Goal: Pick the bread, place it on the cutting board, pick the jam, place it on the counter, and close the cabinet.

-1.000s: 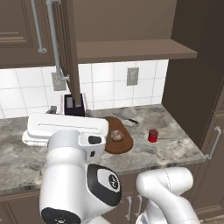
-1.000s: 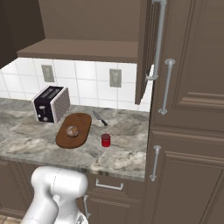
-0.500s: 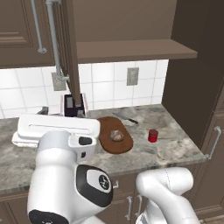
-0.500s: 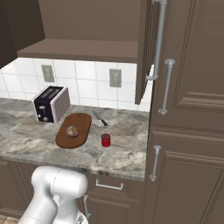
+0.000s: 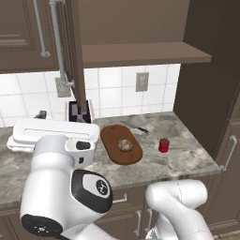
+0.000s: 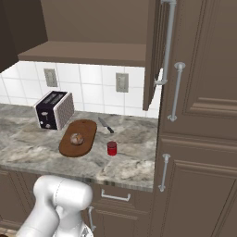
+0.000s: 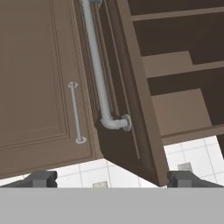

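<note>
A: What was changed over the last second?

B: The arm was swung further left in the left base view, while the bread on the cutting board and the jam on the counter were left unmoved. Only the closing of the cabinet was judged outstanding.

A: And the hand?

B: The gripper was seen spread fully wide, with nothing held or touched. It was pointed up at the cabinet door, which was found ajar, its bar handle lying well above the fingertips in the hand view.
</note>
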Robot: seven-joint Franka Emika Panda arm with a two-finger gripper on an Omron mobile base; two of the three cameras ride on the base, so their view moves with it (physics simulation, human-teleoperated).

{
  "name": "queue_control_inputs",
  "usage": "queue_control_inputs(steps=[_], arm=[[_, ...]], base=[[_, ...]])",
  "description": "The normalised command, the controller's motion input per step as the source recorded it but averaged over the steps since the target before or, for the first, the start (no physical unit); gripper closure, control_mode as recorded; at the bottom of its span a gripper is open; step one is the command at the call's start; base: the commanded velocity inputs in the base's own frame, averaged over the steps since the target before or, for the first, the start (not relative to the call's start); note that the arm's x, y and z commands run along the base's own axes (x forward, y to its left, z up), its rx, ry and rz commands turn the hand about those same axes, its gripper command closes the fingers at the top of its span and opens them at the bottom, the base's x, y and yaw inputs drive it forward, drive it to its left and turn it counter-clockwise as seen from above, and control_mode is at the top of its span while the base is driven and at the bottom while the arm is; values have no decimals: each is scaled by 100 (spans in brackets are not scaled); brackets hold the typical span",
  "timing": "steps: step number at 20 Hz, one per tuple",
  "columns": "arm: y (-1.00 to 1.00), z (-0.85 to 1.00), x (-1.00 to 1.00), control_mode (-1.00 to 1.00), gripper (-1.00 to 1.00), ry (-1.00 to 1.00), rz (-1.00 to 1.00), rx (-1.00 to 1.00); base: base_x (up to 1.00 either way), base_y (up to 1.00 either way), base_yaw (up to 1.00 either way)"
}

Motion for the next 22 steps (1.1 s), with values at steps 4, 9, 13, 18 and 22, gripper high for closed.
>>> queue_control_inputs(steps=[4, 9, 13, 18, 22], arm=[[7, 0, 27, -100, -100, 0, 0, 0], [14, 0, 22, -100, -100, 0, -1, 0], [16, 0, 8, -100, -100, 0, -4, 0], [19, 0, 0, -100, -100, 0, -8, 0], [20, 1, 0, -100, -100, 0, -11, 0]], base=[[0, 0, 0], [0, 0, 0], [0, 0, 0], [0, 0, 0], [0, 0, 0]])
